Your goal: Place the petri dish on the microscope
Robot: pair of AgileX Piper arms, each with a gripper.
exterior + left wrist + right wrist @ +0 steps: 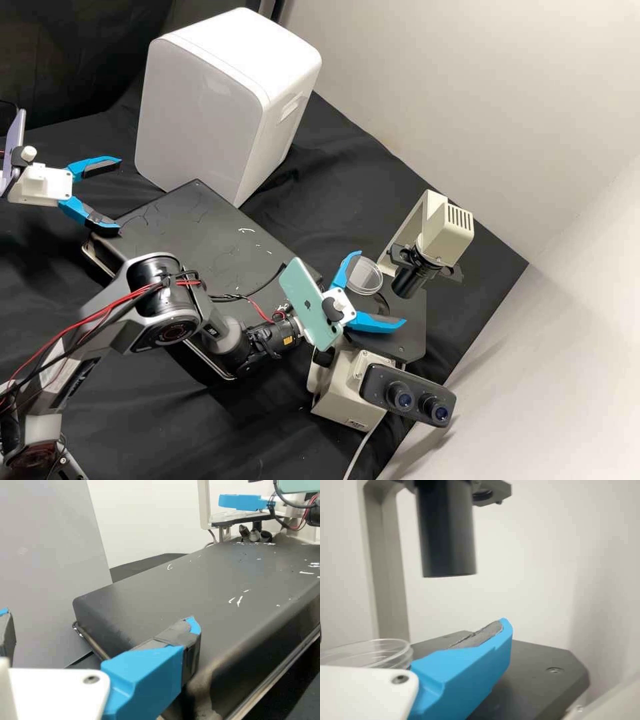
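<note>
The clear petri dish rests on the black stage of the beige microscope, just beside the dark condenser tube. My right gripper is open around it, one blue finger touching or nearly touching the dish's far side, the other well clear on the near side. In the right wrist view the dish lies low beside a blue finger, under the condenser. My left gripper hangs open at the far left, over the corner of a flat black case, nothing between its fingers.
A tall white box stands behind the black case. The microscope's eyepieces point toward the front right. A white wall runs along the right side. Black cloth covers the bench between the box and the microscope.
</note>
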